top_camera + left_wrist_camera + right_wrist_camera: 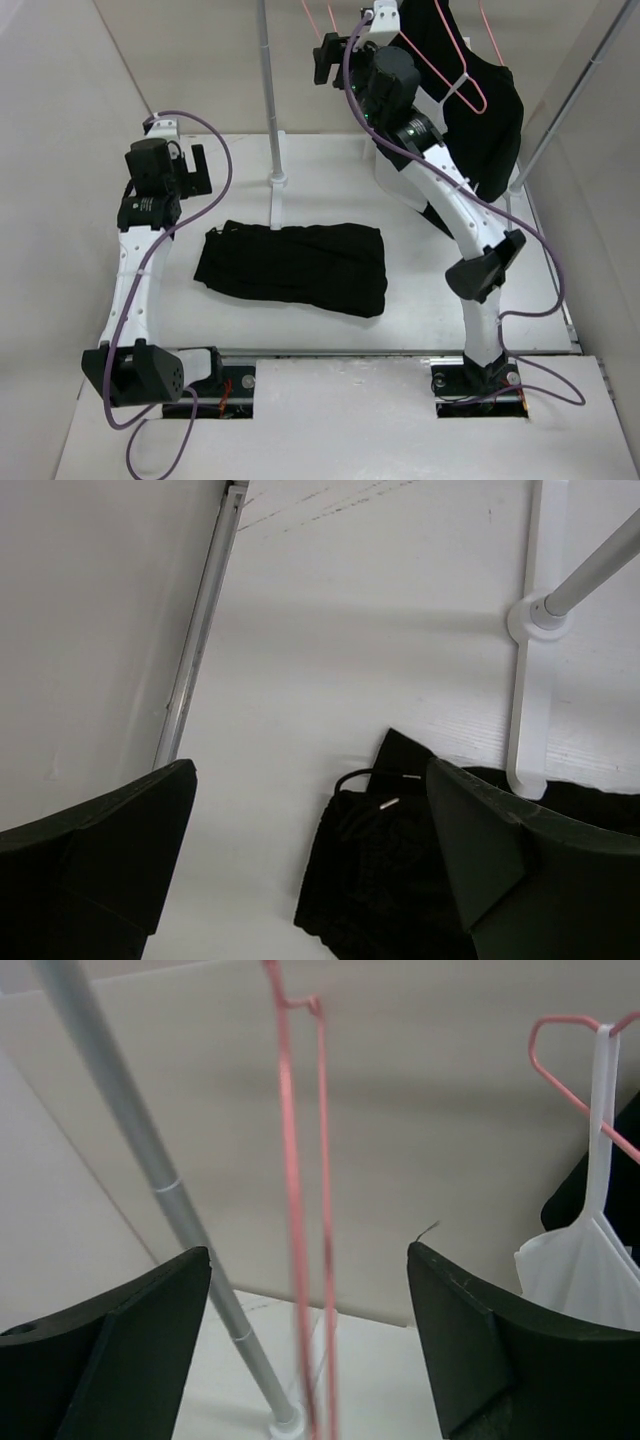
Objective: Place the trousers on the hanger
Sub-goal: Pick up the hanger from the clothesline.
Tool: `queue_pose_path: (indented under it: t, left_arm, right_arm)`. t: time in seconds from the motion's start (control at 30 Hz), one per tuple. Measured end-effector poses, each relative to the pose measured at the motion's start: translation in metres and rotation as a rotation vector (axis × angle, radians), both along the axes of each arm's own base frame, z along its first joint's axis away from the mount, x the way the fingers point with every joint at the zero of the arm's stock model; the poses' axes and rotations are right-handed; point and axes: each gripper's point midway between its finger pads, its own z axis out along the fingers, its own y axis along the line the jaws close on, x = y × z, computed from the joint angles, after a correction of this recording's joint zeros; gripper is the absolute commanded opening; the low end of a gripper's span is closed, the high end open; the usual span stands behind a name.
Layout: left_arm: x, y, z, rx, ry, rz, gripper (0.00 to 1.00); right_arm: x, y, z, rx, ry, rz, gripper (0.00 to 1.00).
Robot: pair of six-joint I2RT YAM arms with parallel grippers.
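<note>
Trousers (292,266) lie folded mid-counter (300,335), with bare room left, right and near. The rack foot (276,205) sits at their far edge. Left jaws are wide, near the drawstring end, holding nothing. Hanger (300,1210) hangs between the wide right jaws, ungripped. Pole (150,1160) stands to its left; camisole (585,1260) and black top (490,110) crowd the right.

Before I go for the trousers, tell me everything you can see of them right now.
The trousers are plain black, of soft, limp-looking cloth, folded into a wrinkled, rectangular bundle lying flat on the white table. At their left end a drawstring with a small metal tip shows, and the open left tool hangs near that end, clear of them. The clothes rack's white foot reaches their far edge.
</note>
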Motion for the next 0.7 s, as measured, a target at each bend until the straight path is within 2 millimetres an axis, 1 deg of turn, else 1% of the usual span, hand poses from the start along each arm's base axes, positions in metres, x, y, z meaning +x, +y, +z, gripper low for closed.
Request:
queue_pose_path:
  t: [0.03,0.07,0.13,0.17,0.2,0.27,0.3,0.37,0.4,0.47,0.5,0.7]
  left_arm:
    - [-0.001,0.000,-0.001,0.001,0.003,0.002,1.00]
    - [-0.001,0.001,-0.003,0.002,0.007,0.004,1.00]
    - [-0.002,0.002,-0.007,0.004,0.016,0.009,1.00]
    - [-0.003,0.002,-0.010,0.005,0.022,0.010,1.00]
    - [-0.004,0.002,-0.013,0.005,0.029,0.012,1.00]
    - [-0.005,0.002,-0.019,0.005,0.043,0.012,1.00]
    - [-0.006,0.002,-0.022,0.005,0.049,0.013,1.00]
    - [-0.007,0.002,-0.027,0.004,0.061,0.013,1.00]
    - [-0.008,0.002,-0.029,0.004,0.066,0.013,1.00]
    - [-0.010,0.003,-0.035,0.005,0.079,0.016,1.00]
    - [-0.011,0.003,-0.038,0.005,0.086,0.016,1.00]
    - [-0.016,0.004,-0.048,0.007,0.109,0.021,1.00]
  right_arm:
    - [0.008,0.000,-0.004,0.004,-0.003,-0.011,0.80]
    - [0.014,0.001,-0.009,0.004,-0.002,-0.019,0.72]
    - [0.024,-0.001,-0.017,-0.001,0.001,-0.033,0.62]
    - [0.028,0.000,-0.021,-0.004,0.004,-0.034,0.52]
    - [0.029,0.000,-0.022,-0.007,0.002,-0.035,0.46]
    - [0.029,0.004,-0.020,-0.007,-0.011,-0.018,0.35]
    - [0.028,0.004,-0.017,-0.004,-0.025,-0.017,0.25]
    - [0.026,0.007,-0.009,0.001,-0.055,-0.015,0.16]
    - [0.025,0.006,-0.003,0.010,-0.074,-0.016,0.11]
    - [0.023,0.008,0.000,0.012,-0.090,-0.016,0.05]
    - [0.023,0.007,0.003,0.013,-0.098,-0.023,0.00]
    - [0.021,0.002,0.011,0.005,-0.135,-0.069,0.00]
